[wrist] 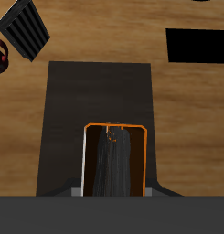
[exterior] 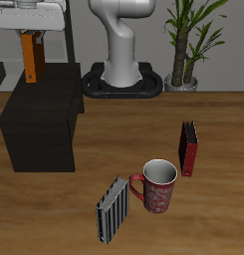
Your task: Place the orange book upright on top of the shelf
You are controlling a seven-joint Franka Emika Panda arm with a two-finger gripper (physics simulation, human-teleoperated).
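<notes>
Starting at nine o'clock in the exterior view: large dark brown-black box-shaped shelf with a flat top, sitting on the wooden desk. Directly above its back edge, at about eleven o'clock, the thin orange book with a dark edge, hanging upright and clear of the shelf top. Clamped from above by the white two-finger gripper, fingers closed on the book's upper end. From the wrist view, the book's orange outline seen end-on, the dark shelf top spread beneath it and plenty of flat surface on the left, only a narrow strip on the right.

Moving across: grey striped book standing upright at six o'clock, red patterned mug just beside it, slim red book with a black inside standing at three o'clock, a green potted plant at one o'clock. All well apart from the shelf, no obstruction there.

Step in hand, by the look of it: lowering onto the shelf top. Risks from here: releasing too high, so a thin book lands on a narrow edge and topples flat. Setting down too near the back edge, so it tips off behind. Any tilt in the grip, and the base meets the top corner-first and slides.
</notes>
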